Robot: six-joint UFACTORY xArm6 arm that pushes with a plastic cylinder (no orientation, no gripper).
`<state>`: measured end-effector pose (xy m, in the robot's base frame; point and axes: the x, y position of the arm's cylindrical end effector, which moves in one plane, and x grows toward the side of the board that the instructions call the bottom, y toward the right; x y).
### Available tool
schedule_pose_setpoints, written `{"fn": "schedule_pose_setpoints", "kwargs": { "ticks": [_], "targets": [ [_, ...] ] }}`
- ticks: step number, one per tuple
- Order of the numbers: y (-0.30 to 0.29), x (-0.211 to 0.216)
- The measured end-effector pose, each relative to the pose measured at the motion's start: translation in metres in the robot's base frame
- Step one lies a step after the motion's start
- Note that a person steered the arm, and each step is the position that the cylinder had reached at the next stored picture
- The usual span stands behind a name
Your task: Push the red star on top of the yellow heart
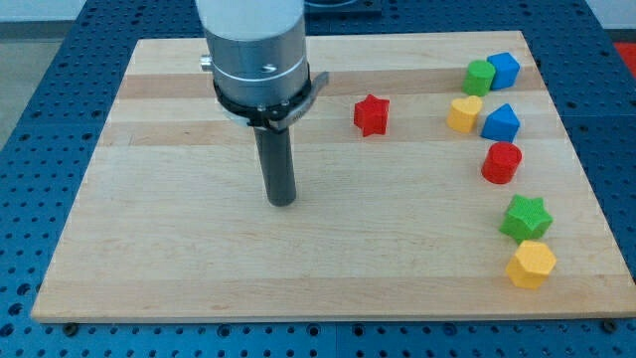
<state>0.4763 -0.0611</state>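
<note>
Looking at camera view, everything placed off the red star:
Red star (pixel 371 114): sits alone on the wooden board (pixel 179 268), upper middle, touching nothing.
My tip (pixel 283 202): down on the board, well to the view's left of the red star and lower; bare rod, so no jaws, and it's not touching any block.
Yellow heart (pixel 463 113): to the view's right of the red star, about level with it, clear gap between them.
Green block (pixel 479 77): up and right of the star, just above the heart; shape hard to call.
Blue cube (pixel 505 70): right beside that green one, farther right.
Blue block (pixel 500 123): pointed top, snug against the heart's far side.
Red cylinder (pixel 502 163): right of the star and lower.
Green star (pixel 525 217): lower right, well apart.
Yellow hexagon (pixel 531 264): farthest off, just below the green star.
</note>
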Motion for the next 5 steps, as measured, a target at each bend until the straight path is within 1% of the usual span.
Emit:
{"fn": "schedule_pose_setpoints", "kwargs": {
  "ticks": [1,2,3,4,5],
  "targets": [
    [0.000,-0.030],
    [0.034,-0.048],
    [0.067,-0.062],
    [0.080,-0.067],
    [0.095,-0.085]
  ]
}}
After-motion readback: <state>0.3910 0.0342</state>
